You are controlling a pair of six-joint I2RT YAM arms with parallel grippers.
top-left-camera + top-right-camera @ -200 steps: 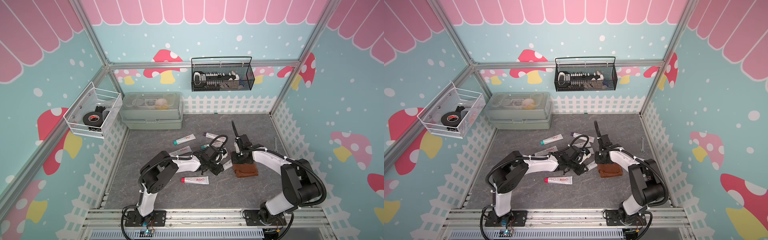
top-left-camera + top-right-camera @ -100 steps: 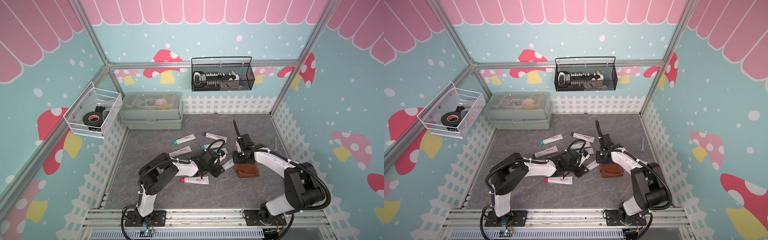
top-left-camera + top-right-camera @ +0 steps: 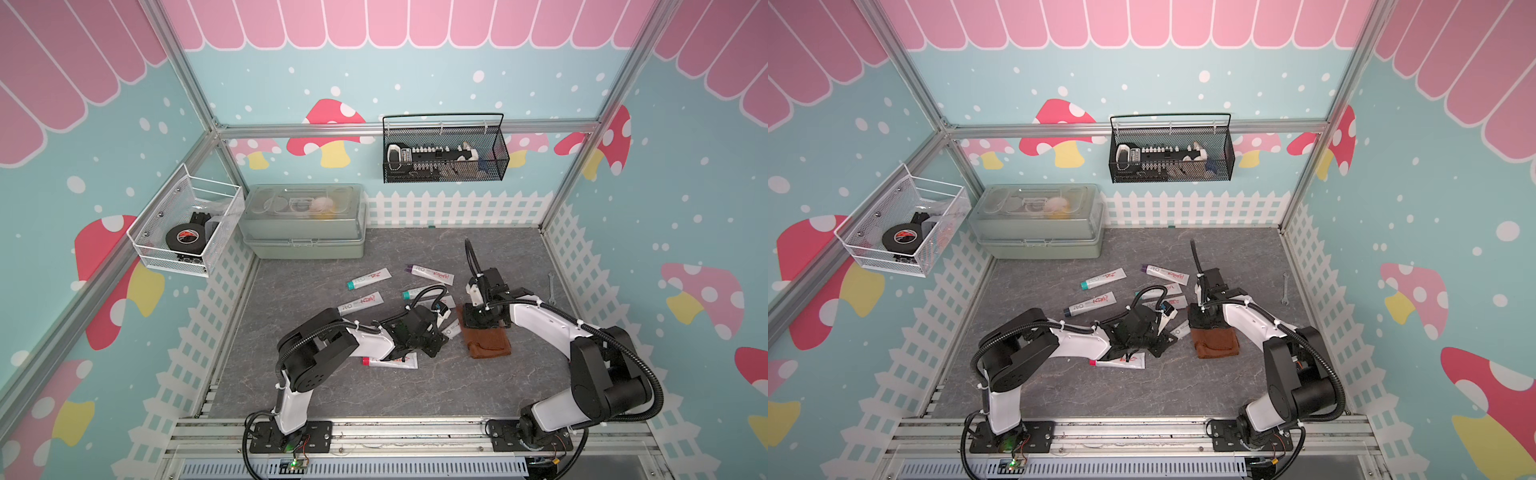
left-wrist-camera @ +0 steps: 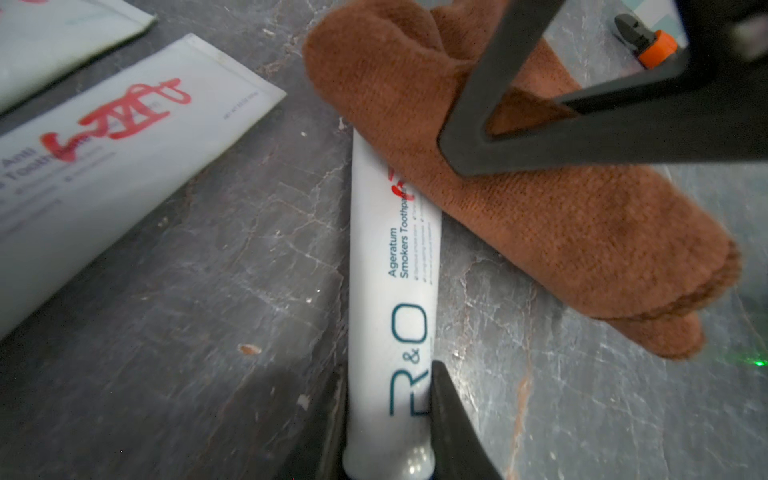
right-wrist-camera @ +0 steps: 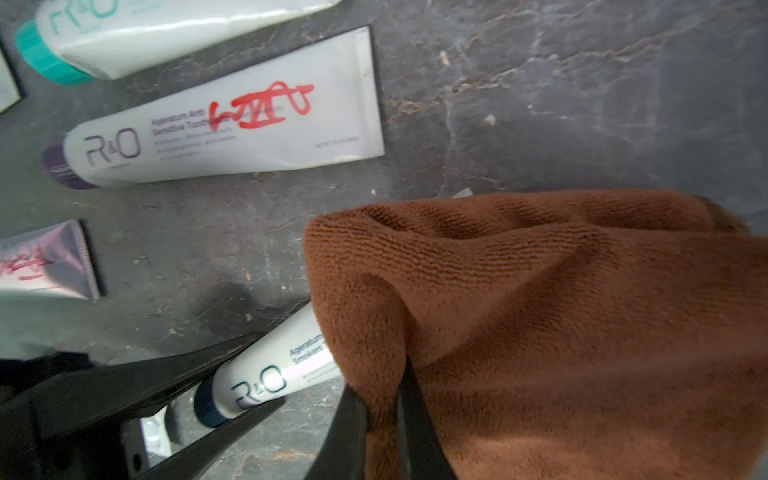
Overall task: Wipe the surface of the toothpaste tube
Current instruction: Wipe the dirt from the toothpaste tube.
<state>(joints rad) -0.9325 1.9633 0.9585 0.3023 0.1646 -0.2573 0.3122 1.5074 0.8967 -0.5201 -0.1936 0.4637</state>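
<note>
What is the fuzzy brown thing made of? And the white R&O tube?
The brown cloth looks like soft microfibre or terry fabric, matte: fine ribbed loops and limp folds show. The toothpaste tube looks like smooth plastic, perhaps laminate, slightly glossy: crisp printed lettering and a soft shine near its cap end.

The right hand (image 3: pixel 484 326) swung the brown cloth (image 3: pixel 490 347) a little outward, away from the left hand (image 4: pixel 388 370), and has now drawn it back in against the toothpaste tube (image 4: pixel 392 257). Meanwhile the left hand has tilted a little while its fingertips stayed in place, and the cable loop above it has dropped with it.
</note>
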